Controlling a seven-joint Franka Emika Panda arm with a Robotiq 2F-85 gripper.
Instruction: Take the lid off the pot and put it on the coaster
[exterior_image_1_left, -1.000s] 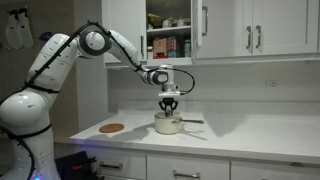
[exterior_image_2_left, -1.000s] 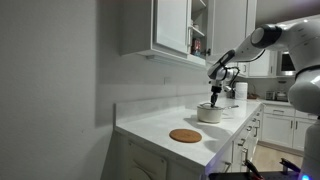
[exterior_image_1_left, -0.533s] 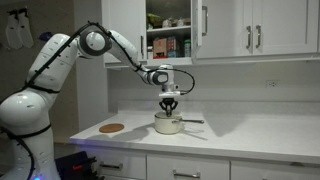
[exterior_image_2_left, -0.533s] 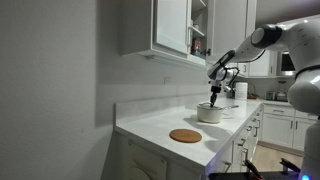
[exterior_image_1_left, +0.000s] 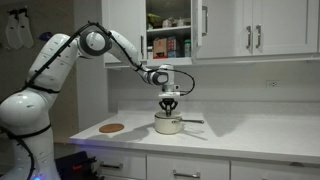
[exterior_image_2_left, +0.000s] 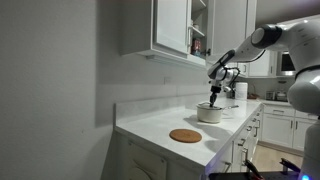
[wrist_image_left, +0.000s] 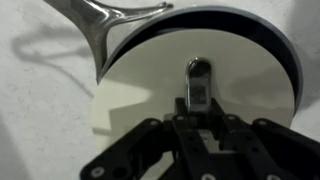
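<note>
The cream-white pot (exterior_image_1_left: 168, 125) stands on the white counter, its thin metal handle pointing to the side; it also shows in an exterior view (exterior_image_2_left: 210, 114). The pale round lid (wrist_image_left: 170, 75) lies on the pot. My gripper (exterior_image_1_left: 171, 106) hangs straight above the pot, and in the wrist view its fingers (wrist_image_left: 198, 112) are shut on the lid's small metal knob (wrist_image_left: 198, 75). The reddish-brown coaster (exterior_image_1_left: 112, 128) lies flat and bare on the counter well away from the pot, nearer the counter's end; it shows in both exterior views (exterior_image_2_left: 185, 135).
White wall cabinets hang above the counter, one with its door open (exterior_image_1_left: 168, 30) just above my arm. The counter's front edge (exterior_image_2_left: 215, 150) runs close to the coaster. A wall outlet (exterior_image_1_left: 272, 83) sits on the backsplash.
</note>
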